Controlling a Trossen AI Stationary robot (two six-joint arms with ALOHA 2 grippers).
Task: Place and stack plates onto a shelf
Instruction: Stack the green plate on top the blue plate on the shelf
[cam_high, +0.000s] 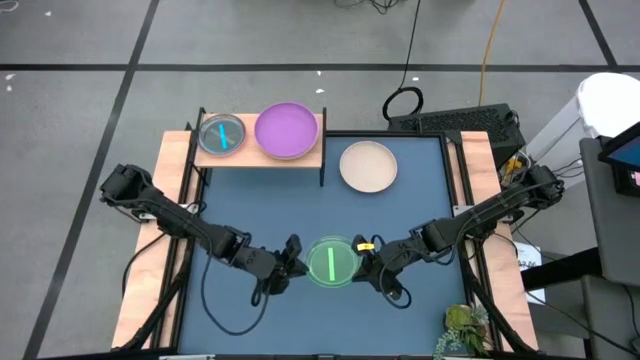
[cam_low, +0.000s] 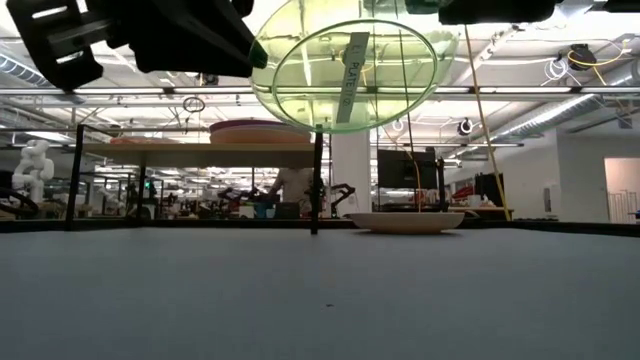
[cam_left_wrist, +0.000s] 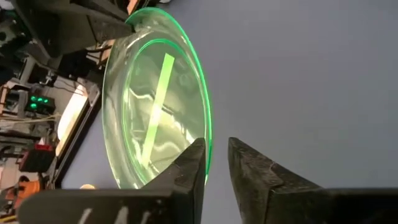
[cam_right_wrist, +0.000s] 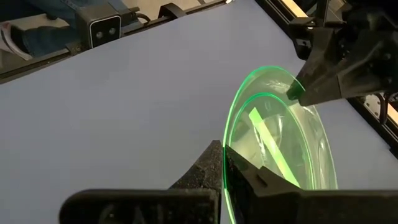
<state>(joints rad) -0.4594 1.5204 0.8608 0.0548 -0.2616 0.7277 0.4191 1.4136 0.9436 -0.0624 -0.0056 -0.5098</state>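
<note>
A green translucent plate (cam_high: 331, 262) (cam_low: 345, 75) hangs in the air over the table's near middle, between my two grippers. My right gripper (cam_right_wrist: 224, 152) (cam_high: 366, 257) is shut on its right rim. My left gripper (cam_left_wrist: 216, 155) (cam_high: 296, 262) is at the plate's left rim (cam_left_wrist: 209, 140), with a finger on either side of the edge and a narrow gap still showing between them. On the shelf (cam_high: 250, 160) at the far left rest a clear grey plate with a cyan strip (cam_high: 220, 134) and a purple plate (cam_high: 287, 130). A cream plate (cam_high: 368, 166) lies on the table right of the shelf. My right gripper pinches the green plate's rim (cam_right_wrist: 231, 134) on the plate's right side between its two fingers. The fingers come from the table's right, slanting down. The plate is lifted clear of the table, roughly level.
The shelf's black legs (cam_low: 316, 180) stand at the far left of the blue mat. Wooden strips run along the table's left and right sides. A small plant (cam_high: 465, 330) sits at the near right corner. Bare mat lies below the raised plate.
</note>
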